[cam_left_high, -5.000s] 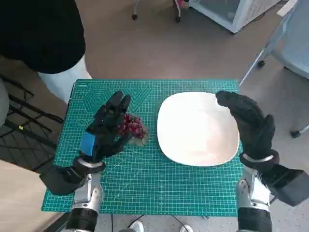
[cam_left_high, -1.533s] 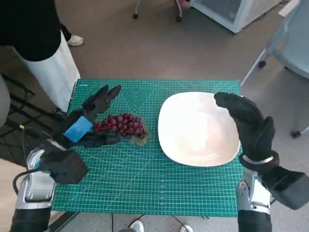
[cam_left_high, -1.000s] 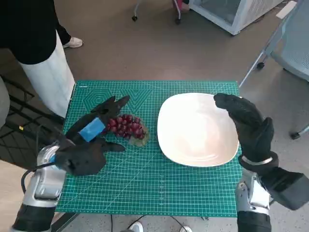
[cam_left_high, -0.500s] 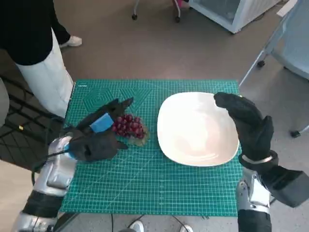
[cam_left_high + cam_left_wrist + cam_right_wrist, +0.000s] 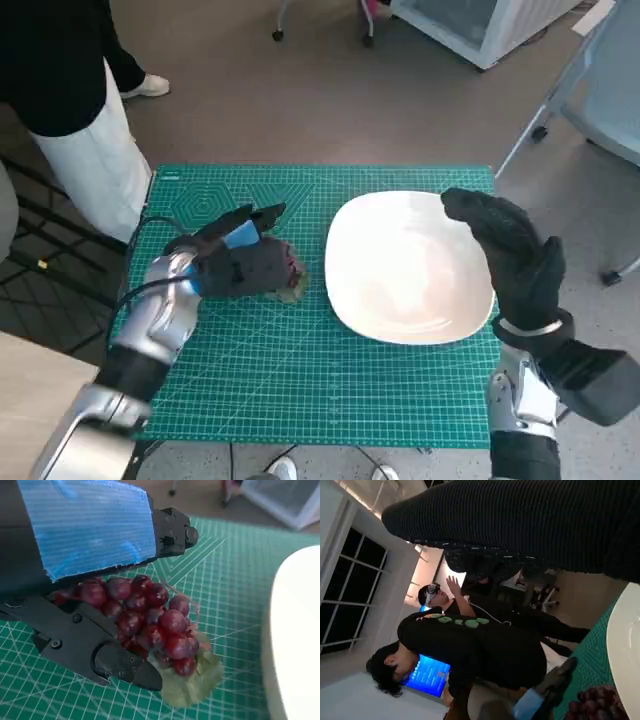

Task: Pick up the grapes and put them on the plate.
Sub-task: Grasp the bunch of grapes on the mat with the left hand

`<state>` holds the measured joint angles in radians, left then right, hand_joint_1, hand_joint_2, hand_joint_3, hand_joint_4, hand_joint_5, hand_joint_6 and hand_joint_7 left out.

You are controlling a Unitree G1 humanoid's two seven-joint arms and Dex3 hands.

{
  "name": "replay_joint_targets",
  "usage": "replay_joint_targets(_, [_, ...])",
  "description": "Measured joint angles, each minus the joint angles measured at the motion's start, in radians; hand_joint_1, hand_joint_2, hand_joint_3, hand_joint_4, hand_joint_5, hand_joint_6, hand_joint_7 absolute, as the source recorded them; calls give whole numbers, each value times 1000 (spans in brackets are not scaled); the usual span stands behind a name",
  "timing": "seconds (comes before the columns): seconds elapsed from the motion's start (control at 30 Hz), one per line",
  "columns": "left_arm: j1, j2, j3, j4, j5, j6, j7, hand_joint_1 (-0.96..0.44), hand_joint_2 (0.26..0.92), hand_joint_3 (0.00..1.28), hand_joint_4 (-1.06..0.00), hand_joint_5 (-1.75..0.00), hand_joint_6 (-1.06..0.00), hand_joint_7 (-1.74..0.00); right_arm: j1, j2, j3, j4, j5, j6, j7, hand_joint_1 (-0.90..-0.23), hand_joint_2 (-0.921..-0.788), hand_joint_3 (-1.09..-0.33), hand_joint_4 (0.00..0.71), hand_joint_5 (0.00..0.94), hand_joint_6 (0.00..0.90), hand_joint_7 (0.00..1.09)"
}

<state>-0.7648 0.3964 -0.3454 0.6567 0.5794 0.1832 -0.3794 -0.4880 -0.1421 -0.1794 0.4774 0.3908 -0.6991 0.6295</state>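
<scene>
The bunch of red grapes (image 5: 150,625) lies on the green cutting mat (image 5: 300,390) to the left of the white plate (image 5: 410,265), near it but not on it, with a pale green leaf (image 5: 192,682) spread under its end nearest the plate. My left hand (image 5: 240,262) is lowered over the bunch: in the left wrist view my black fingers (image 5: 115,660) lie along one side of the grapes and the blue-taped back covers the other, so the fruit sits between them. Whether I am actually gripping it I cannot tell. My right hand (image 5: 510,255), in its black knitted glove, hovers above the plate's far right rim with the fingers loosely spread and nothing in them. The mat covers the tabletop. A person in a black top and white trousers (image 5: 85,160) stands at the tabletop's left far corner. In the right wrist view two people (image 5: 470,650) show beyond the glove.
</scene>
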Motion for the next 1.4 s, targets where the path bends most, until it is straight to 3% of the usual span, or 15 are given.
replay_joint_targets(0.57, [-125, -48, -72, 320, 6, -81, 39, -336, 709, 2, -1, 0, -197, -17, 0, -1, -6, 0, 1, 0, 2, -523, -921, -622, 174, 0, -1, 364])
replay_joint_targets(1.4, [-157, -61, -113, 396, 7, -83, 64, -280, 718, 3, -90, -18, -268, -24, 0, -1, -6, 2, 1, 0, 2, -519, -921, -623, 175, 1, -1, 365])
